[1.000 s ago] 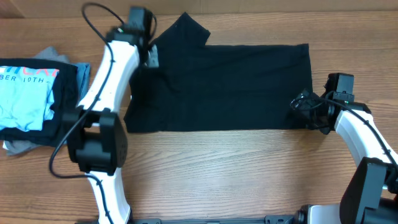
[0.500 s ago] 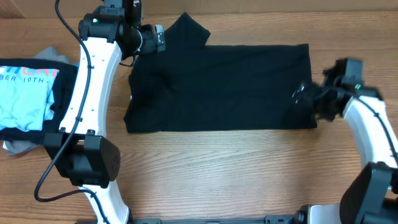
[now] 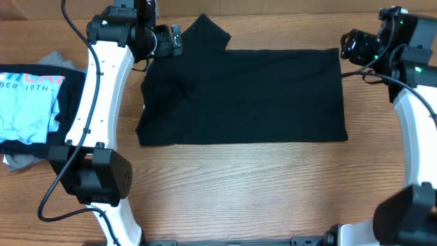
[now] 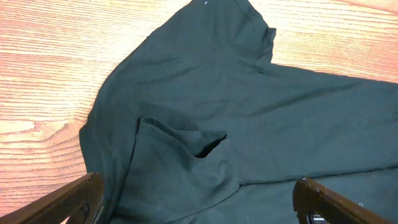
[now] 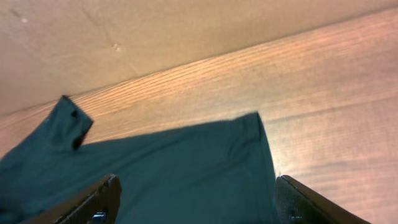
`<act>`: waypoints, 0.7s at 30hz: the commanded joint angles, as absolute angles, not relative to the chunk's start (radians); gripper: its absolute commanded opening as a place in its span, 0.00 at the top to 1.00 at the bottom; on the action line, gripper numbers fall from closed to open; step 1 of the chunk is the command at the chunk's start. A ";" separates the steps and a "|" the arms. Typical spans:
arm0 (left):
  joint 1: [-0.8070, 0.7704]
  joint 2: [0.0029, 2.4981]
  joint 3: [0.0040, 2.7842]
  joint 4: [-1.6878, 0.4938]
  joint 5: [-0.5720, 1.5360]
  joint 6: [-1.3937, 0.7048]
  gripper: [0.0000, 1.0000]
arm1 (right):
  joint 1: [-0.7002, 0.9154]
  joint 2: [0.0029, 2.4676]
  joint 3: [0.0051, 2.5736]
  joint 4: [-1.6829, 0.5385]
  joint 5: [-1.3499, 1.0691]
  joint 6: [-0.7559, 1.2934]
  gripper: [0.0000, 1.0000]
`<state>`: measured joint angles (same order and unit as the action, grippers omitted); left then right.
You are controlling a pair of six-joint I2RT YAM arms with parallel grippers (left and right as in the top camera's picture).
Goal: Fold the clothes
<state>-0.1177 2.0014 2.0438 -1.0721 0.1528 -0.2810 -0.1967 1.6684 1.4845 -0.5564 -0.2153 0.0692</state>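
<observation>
My left pincer was spread wide. Its two fingers sat at the lower corners of the wrist view with nothing between them. It hung above the far left part of the black T-shirt, where a short sleeve stuck out toward the back of the table and a shallow fold puckered the cloth. My right pincer was released too, with its fingers wide apart and empty. It was held up off the cloth just past the shirt's far right corner, and its camera looked along the far hem toward the sleeve at the other end.

Beyond the pincers, the black T-shirt lay flat across the middle of the wooden table. It formed one wide rectangle running left to right, and its edges were fairly straight apart from the sleeve.

At the table's left edge sat a stack, apart from the black shirt. A light blue T-shirt with dark lettering lay on top of a dark layer, and a grey garment poked out underneath. My left arm crossed above the gap between the stack and the shirt.
</observation>
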 commanded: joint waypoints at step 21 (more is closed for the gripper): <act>-0.118 2.006 2.051 -1.051 0.167 -0.297 0.00 | -0.192 1.909 1.501 -0.434 -0.234 -0.026 0.04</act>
<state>-0.1177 2.0014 2.0438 -1.0702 0.1528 -0.2813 -0.1936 1.9831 1.4864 -0.4110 -0.2314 -0.0555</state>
